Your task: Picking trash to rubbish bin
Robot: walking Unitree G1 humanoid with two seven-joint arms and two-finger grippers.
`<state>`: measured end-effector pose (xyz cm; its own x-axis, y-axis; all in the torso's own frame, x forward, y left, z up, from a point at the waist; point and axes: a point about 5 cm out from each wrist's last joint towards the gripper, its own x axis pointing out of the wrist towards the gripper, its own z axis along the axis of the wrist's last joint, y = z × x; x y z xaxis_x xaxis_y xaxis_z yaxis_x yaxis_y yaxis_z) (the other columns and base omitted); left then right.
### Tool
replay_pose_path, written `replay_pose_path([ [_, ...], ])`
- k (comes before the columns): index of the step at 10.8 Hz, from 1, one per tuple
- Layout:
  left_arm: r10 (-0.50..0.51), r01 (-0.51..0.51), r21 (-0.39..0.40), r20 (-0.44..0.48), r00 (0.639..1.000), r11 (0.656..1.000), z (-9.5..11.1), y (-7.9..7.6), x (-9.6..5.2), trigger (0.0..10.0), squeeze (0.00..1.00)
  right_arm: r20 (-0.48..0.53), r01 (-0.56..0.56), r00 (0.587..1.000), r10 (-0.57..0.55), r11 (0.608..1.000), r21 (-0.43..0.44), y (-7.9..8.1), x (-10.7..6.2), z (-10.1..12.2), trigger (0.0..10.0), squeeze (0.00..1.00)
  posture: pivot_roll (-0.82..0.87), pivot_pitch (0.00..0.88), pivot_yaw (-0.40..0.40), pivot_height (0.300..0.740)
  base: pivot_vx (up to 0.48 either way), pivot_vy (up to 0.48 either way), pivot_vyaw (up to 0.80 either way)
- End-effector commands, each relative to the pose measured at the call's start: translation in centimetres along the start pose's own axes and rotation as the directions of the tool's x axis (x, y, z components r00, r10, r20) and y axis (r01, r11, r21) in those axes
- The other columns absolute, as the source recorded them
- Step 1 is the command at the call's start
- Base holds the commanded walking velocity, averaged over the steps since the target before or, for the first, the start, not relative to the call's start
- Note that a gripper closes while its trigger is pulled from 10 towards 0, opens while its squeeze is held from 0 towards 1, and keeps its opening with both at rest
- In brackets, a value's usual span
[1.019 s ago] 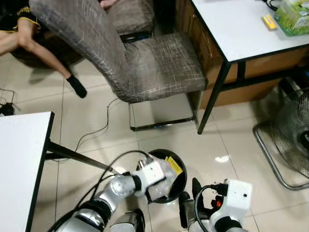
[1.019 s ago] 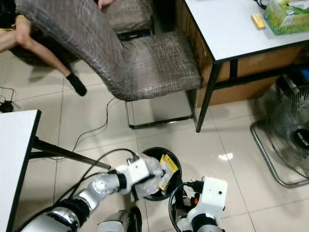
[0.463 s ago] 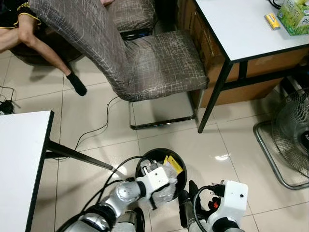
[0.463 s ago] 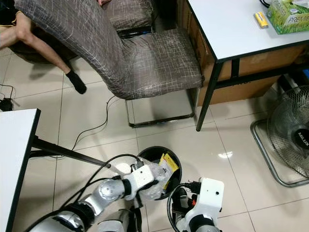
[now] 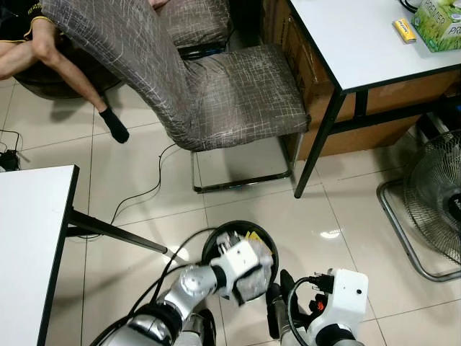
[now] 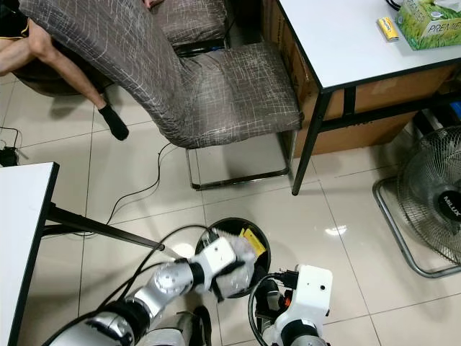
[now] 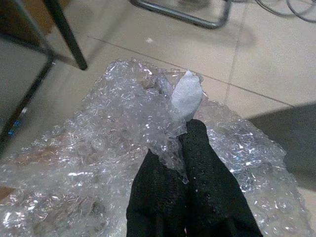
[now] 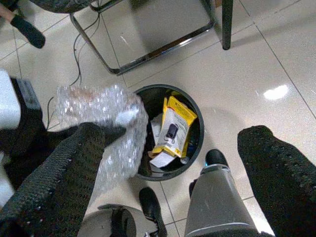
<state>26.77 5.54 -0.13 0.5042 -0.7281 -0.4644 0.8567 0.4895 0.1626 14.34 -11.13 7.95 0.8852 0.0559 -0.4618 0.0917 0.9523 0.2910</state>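
2 silver arms with white wrist housings, looping black cables, and black textured end effector fingers (image 7: pixel 197 168).

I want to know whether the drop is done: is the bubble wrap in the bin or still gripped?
Still gripped. The left gripper is shut on the bubble wrap, holding it over the bin rim.

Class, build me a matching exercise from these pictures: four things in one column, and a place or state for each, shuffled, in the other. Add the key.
Things:
1. bubble wrap
2. yellow packet
3. tissue box
4. fan

Places or states:
A. on the white desk
B. standing on the floor at the robot's right
C. pinched in the left gripper
D. lying inside the black bin

Pairs: 1-C, 2-D, 3-A, 4-B
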Motion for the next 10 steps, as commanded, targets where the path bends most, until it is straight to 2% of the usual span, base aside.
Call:
replay_pose_path([
  [1,0.038,-0.038,-0.022,-0.009,0.999,0.999,-0.6,0.0,-0.3,10.0,0.00,0.021,-0.054,0.998,0.053,0.997,0.051,1.7,0.1,0.6,10.0,0.00,-0.10,0.312,0.119,0.740,0.000,0.000,0.00],
  [2,0.082,-0.082,-0.014,-0.006,0.997,0.997,-0.4,0.6,-0.3,10.0,0.00,0.019,-0.057,0.998,0.056,0.997,0.050,1.7,0.1,0.6,10.0,0.00,-0.10,0.313,0.118,0.740,0.000,0.000,0.00],
  [3,0.082,-0.082,-0.014,-0.006,0.997,0.997,-0.4,0.6,-0.3,10.0,0.00,0.019,-0.057,0.998,0.056,0.997,0.050,1.7,0.1,0.6,10.0,0.00,-0.10,0.313,0.118,0.740,0.000,0.000,0.00],
  [5,0.143,-0.143,-0.042,-0.004,0.990,0.989,-0.3,1.4,-0.5,10.0,0.00,0.014,-0.065,0.998,0.065,0.997,0.049,1.9,0.1,0.6,10.0,0.00,-0.10,0.314,0.117,0.740,0.000,0.000,0.00],
  [10,0.140,-0.141,-0.046,-0.008,0.990,0.989,-0.5,1.1,-0.5,10.0,0.00,0.013,-0.070,0.998,0.069,0.997,0.044,1.9,0.2,0.6,10.0,0.00,-0.09,0.317,0.113,0.740,0.000,0.000,0.00],
])
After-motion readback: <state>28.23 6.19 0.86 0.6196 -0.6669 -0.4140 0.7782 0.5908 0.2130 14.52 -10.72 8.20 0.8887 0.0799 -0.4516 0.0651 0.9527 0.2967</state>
